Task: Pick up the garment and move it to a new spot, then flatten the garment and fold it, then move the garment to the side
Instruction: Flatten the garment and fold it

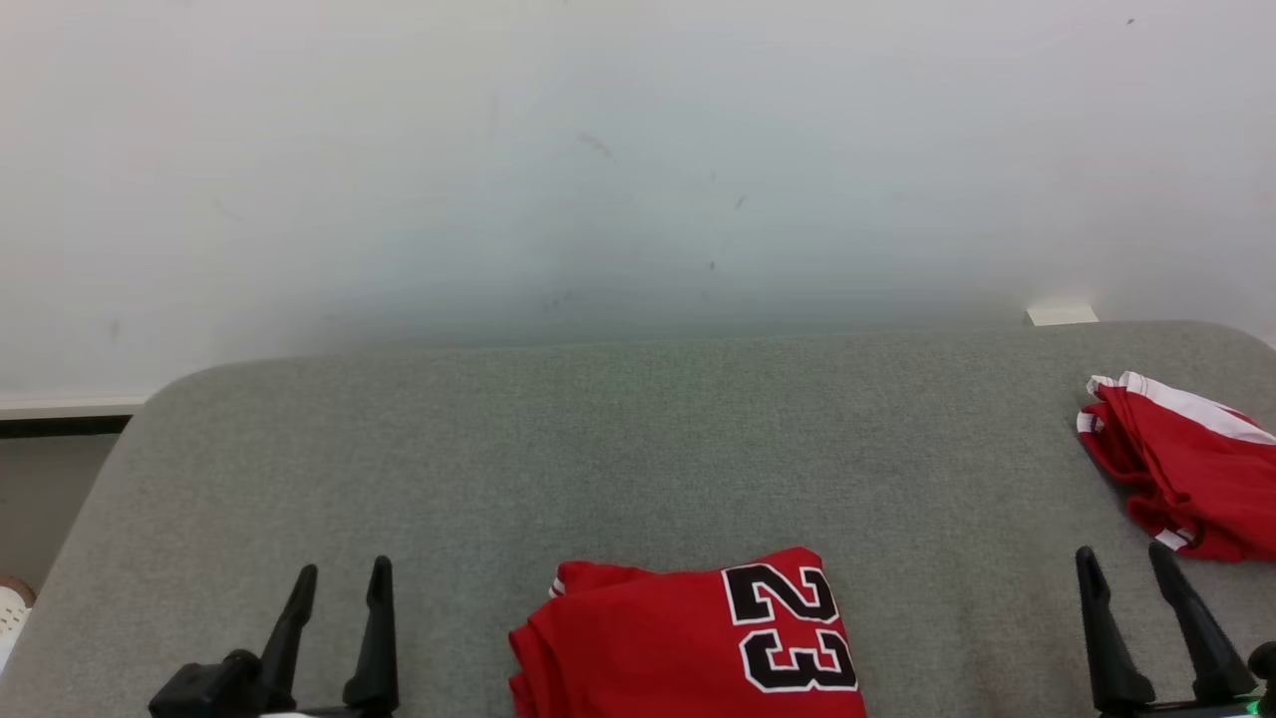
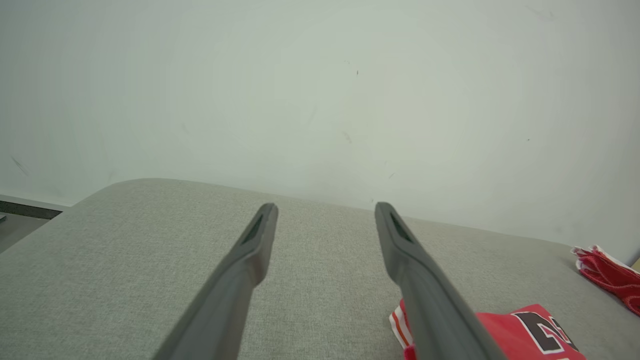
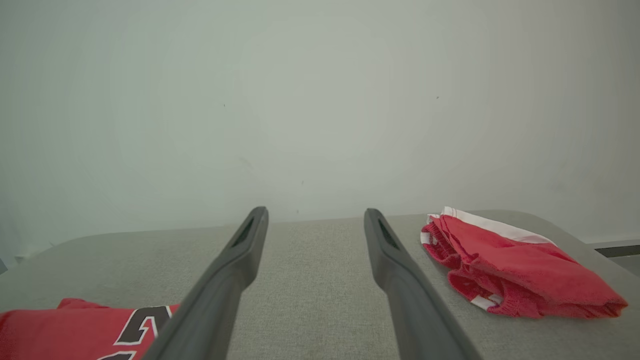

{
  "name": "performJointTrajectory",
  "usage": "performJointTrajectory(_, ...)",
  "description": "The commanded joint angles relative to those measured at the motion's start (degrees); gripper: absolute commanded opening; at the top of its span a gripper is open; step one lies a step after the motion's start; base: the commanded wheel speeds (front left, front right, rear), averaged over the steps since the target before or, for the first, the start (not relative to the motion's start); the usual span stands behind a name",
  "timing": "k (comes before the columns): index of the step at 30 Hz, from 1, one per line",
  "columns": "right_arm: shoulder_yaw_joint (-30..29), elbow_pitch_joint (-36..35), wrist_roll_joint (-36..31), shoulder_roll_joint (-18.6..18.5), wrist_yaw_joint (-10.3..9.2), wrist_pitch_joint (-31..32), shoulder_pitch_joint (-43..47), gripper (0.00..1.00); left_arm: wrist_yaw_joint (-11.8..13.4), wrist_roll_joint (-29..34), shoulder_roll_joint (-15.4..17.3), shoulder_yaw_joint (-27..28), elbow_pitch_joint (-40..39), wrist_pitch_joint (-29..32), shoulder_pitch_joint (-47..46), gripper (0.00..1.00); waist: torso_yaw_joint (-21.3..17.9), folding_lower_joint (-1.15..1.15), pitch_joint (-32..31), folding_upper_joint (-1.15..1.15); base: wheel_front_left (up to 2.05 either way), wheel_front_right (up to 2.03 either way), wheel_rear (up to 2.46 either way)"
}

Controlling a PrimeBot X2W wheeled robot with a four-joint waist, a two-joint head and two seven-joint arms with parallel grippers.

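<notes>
A red garment (image 1: pixel 648 638) with a black-and-white "23" lies folded at the near middle of the grey fabric table (image 1: pixel 638 449); it also appears as the jersey (image 2: pixel 520 330) in the left wrist view and the jersey (image 3: pixel 65 330) in the right wrist view. A second red garment (image 1: pixel 1196 469) with white stripes lies bunched at the table's right end. My left gripper (image 1: pixel 344 568) stands open to the left of the jersey, apart from it. To the jersey's right my right gripper (image 1: pixel 1122 550) is open too, just short of the striped garment (image 3: pixel 510 270). Both hold nothing.
A pale wall rises just behind the table's far edge. A small white block (image 1: pixel 1062 315) sits at that edge on the right. The table's left corner is rounded, with floor and a pale object (image 1: pixel 10 608) beyond it.
</notes>
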Motion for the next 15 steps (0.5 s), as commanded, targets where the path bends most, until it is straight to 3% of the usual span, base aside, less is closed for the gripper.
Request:
performJointTrajectory(1, 0.0, 0.4, -0.5, 0.7, 0.01, -0.3, 0.8, 1.0, -0.1, 0.4, -0.1, 0.5, 0.1, 0.0, 0.8, 1.0, -0.1, 0.0, 0.0, 0.0, 0.0, 0.0, 0.0)
performJointTrajectory(7, 0.2, 2.3, -2.9, 2.6, 0.01, -0.4, 0.2, 1.0, -0.6, 2.1, -0.6, 1.1, 0.8, 0.0, 1.3, 1.0, 0.1, 0.0, 0.2, 0.0, 0.0, 0.0, 0.0)
performJointTrajectory(15, 1.7, 3.2, -2.8, 2.5, 0.01, -0.5, -0.6, 1.0, -1.1, 2.9, -0.9, 1.3, 1.2, 0.0, 0.5, 1.0, 1.1, 0.0, 0.5, 0.0, 0.0, 0.0, 0.0)
